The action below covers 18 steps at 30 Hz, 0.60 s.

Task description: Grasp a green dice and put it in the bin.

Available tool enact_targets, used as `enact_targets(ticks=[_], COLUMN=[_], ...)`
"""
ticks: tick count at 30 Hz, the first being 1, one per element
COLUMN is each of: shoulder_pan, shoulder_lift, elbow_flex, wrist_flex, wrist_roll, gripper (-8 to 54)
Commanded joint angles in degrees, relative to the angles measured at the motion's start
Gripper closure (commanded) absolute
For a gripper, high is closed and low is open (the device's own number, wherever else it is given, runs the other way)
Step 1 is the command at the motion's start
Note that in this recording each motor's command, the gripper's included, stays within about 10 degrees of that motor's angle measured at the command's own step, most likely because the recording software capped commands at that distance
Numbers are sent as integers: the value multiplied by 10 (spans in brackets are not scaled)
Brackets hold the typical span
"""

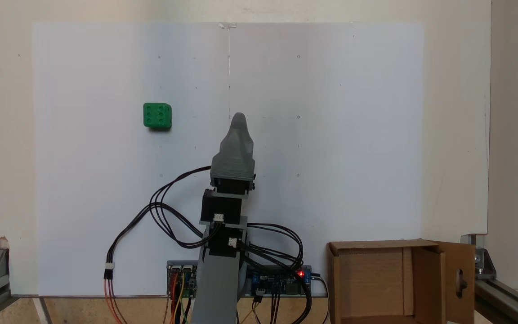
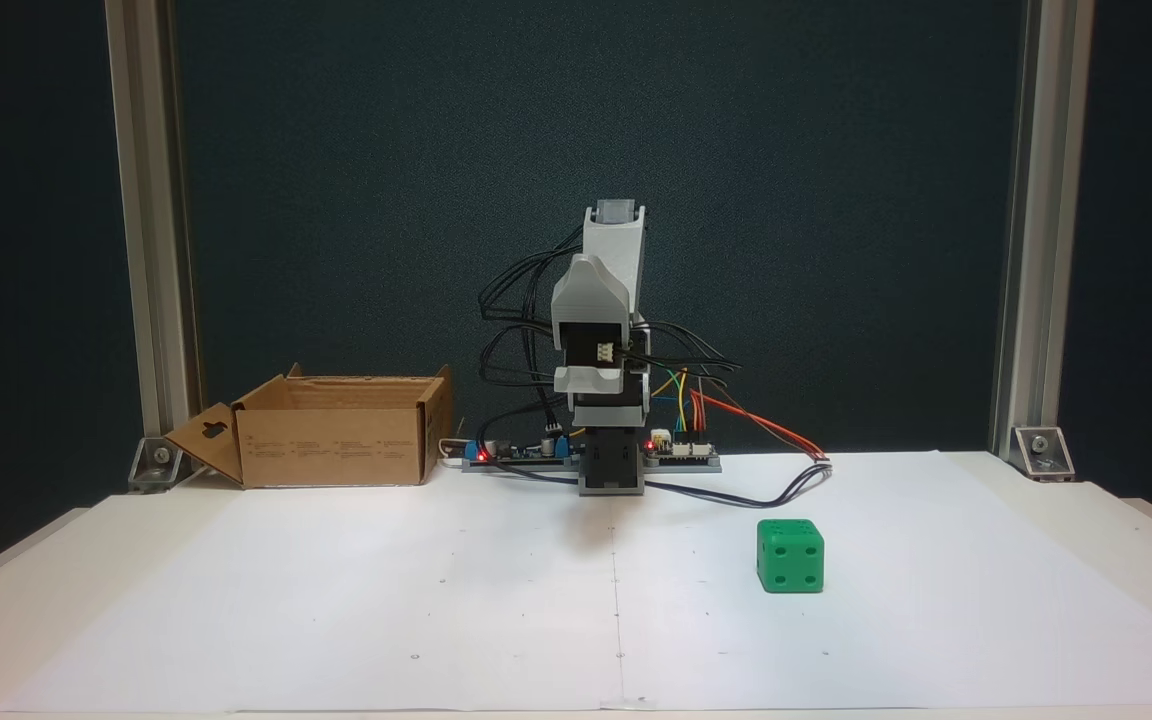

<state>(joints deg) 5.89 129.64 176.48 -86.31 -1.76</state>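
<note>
White paper (image 1: 331, 135) covers the table under me, with a dark wall (image 2: 836, 200) behind my base in a fixed view. My pincer (image 1: 239, 118) sits folded over my base, jaws one behind the other, so I cannot tell if they are apart or together. The dice (image 1: 157, 115) lies on the paper, well apart from me and the bin (image 1: 398, 283).

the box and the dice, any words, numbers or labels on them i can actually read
No text can be read.
Bin: rows of small dark print on its front wall, too small and blurred to read.
Green dice: sunken pips, no letters or numerals; six on top, three on one side face.
</note>
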Motion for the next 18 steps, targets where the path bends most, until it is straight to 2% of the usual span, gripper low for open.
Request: enact_targets(ticks=[1, 18], shoulder_pan=[4, 4], shoulder_lift=[59, 59], elbow_flex=[28, 28], wrist_flex=[-24, -20], wrist_roll=[17, 17], gripper=[8, 8])
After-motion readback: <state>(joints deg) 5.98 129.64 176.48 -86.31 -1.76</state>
